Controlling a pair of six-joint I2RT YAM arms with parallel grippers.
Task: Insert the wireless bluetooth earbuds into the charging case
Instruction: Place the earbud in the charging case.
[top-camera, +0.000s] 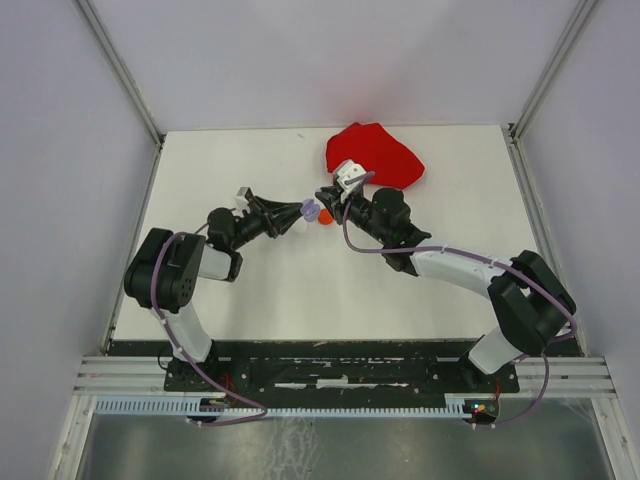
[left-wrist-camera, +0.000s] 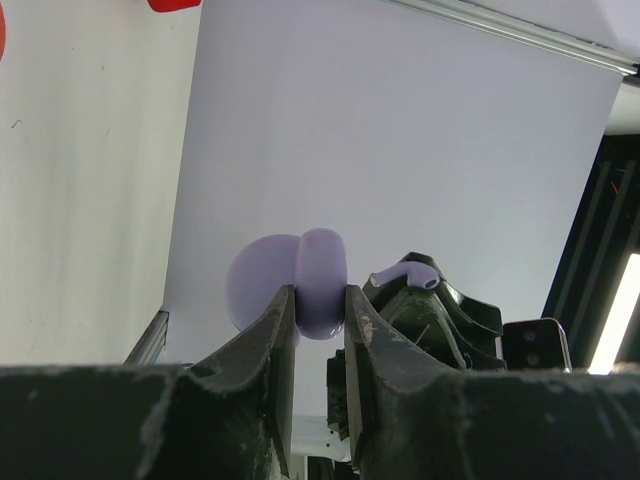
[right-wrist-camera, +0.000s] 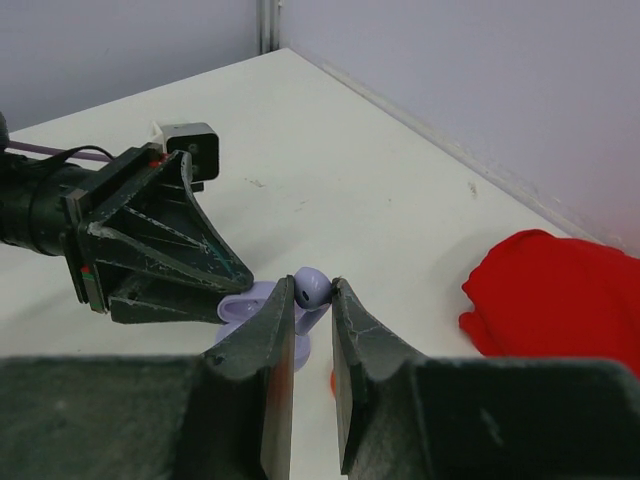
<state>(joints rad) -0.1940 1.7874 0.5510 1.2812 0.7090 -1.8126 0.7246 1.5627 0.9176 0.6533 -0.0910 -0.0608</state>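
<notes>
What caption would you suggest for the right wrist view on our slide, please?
Right gripper pinches a lilac earbud beside the lilac charging case held by the left gripper; red cloth nearby.

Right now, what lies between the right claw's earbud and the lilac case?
Nothing. In the left wrist view the earbud sits just beside the case, only bare gap between.

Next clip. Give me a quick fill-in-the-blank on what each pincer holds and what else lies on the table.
1. The left pincer is shut on a charging case whose colour is ____.
2. The earbud in the right pincer matches the colour of the ____.
3. The crumpled cloth at the far side of the table is ____.
Missing words: lilac; charging case; red.
</notes>
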